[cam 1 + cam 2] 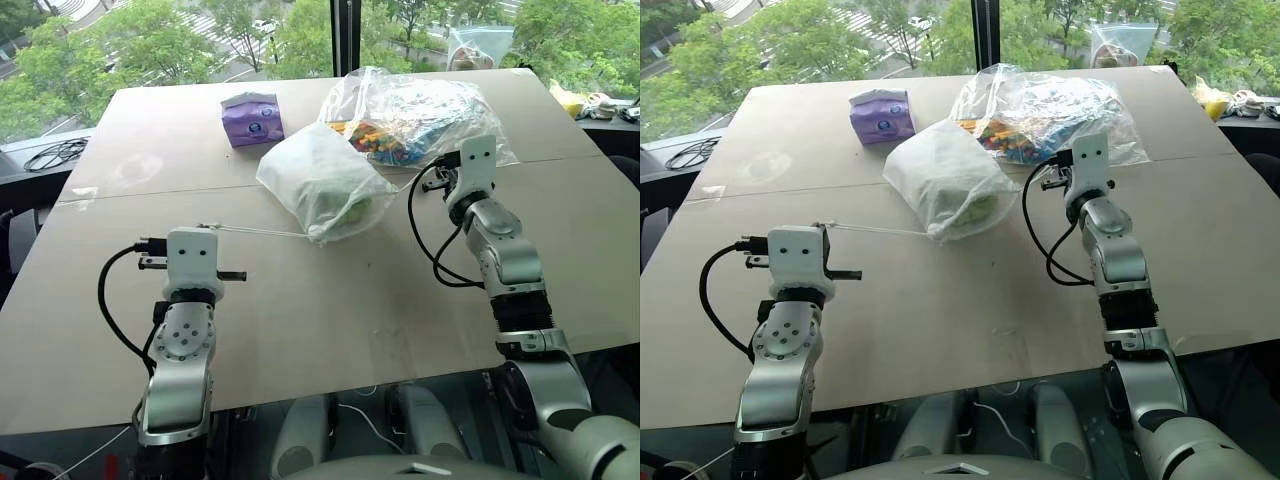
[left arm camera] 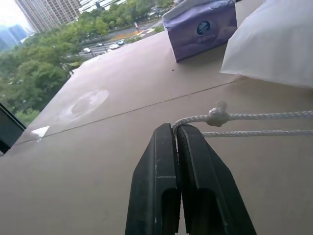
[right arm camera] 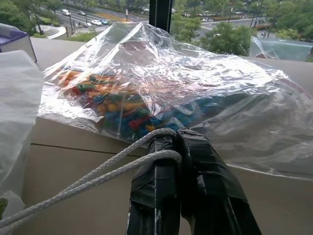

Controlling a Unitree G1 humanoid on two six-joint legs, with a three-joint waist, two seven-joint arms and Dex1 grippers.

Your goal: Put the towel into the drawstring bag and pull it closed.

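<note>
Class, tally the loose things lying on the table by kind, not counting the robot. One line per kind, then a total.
Drawstring bags: 1, white drawstring bag, with the green towel inside
Clear plastic bags: 1, plastic bag of colourful pieces
Tissue packs: 1, purple tissue pack
Total: 3

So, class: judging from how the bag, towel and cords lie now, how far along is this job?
Done: the towel shows green inside the drawstring bag. In hand: the left gripper is shut on one cord, the right gripper on the other cord, both stretched away from the still wide mouth. Left: pulling the mouth closed, then letting go.
</note>
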